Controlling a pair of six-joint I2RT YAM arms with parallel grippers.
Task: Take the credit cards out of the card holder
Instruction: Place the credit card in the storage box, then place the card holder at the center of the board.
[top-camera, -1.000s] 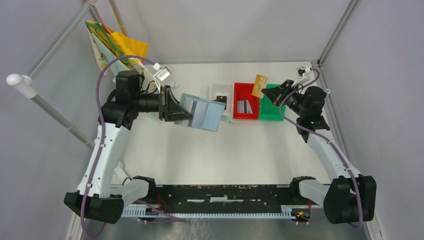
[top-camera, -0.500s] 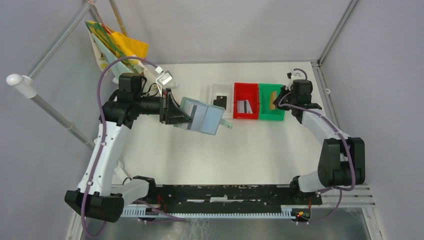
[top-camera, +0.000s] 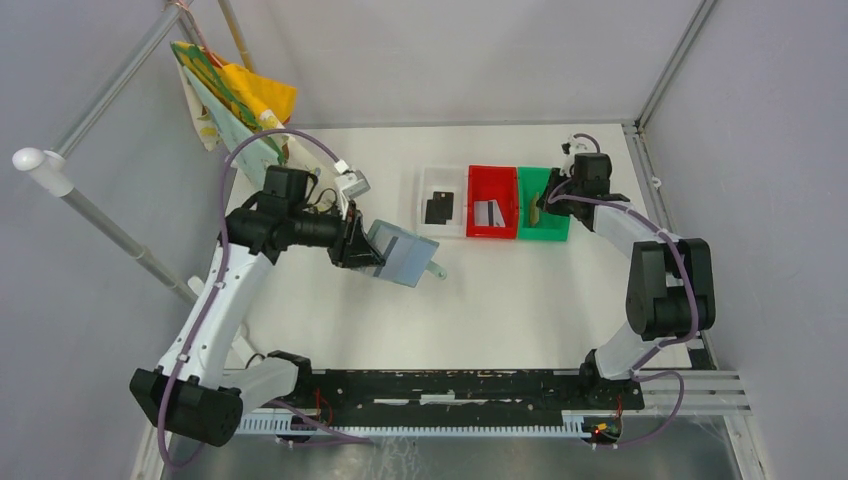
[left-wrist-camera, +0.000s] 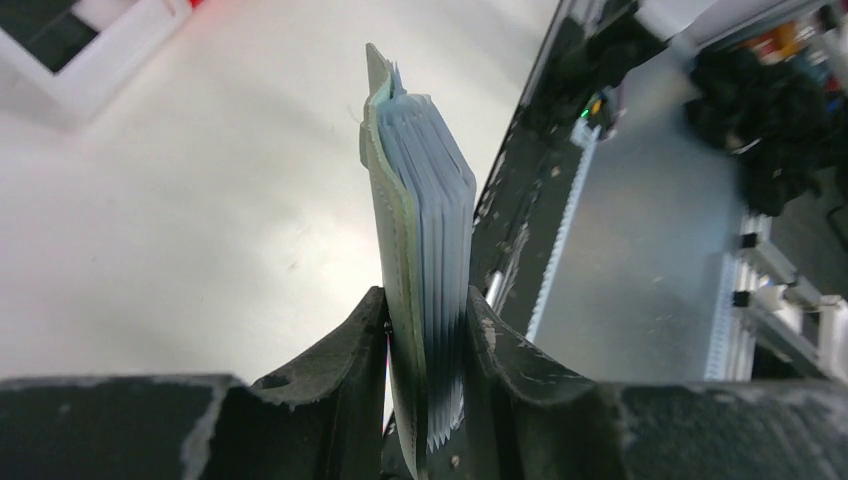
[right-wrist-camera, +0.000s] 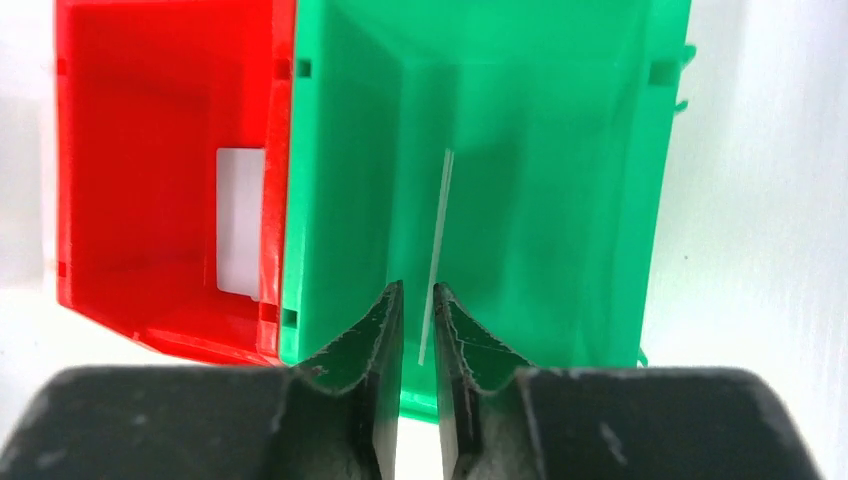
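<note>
My left gripper (top-camera: 362, 245) is shut on the grey-green card holder (top-camera: 403, 257) and holds it above the table, left of the bins. In the left wrist view the holder (left-wrist-camera: 420, 250) stands edge-on between the jaws of the left gripper (left-wrist-camera: 427, 300), its pleated pockets showing. My right gripper (top-camera: 548, 203) points down into the green bin (top-camera: 560, 235). The tan-gold card (right-wrist-camera: 437, 250) stands edge-on there, loose between the slightly parted jaws of the right gripper (right-wrist-camera: 418, 290). The black card (top-camera: 438, 207) lies in the white bin (top-camera: 425, 190). The silvery-white card (top-camera: 489, 213) lies in the red bin (top-camera: 475, 180).
The three bins stand side by side at the back middle. A yellow and green cloth bag (top-camera: 235, 95) hangs at the back left by a white pole (top-camera: 90, 210). A metal frame post (top-camera: 665, 70) runs along the right wall.
My right gripper came down from above the bins with the tan-gold card into the green bin, and its jaws have parted. My left gripper moved the holder nearer and lower.
</note>
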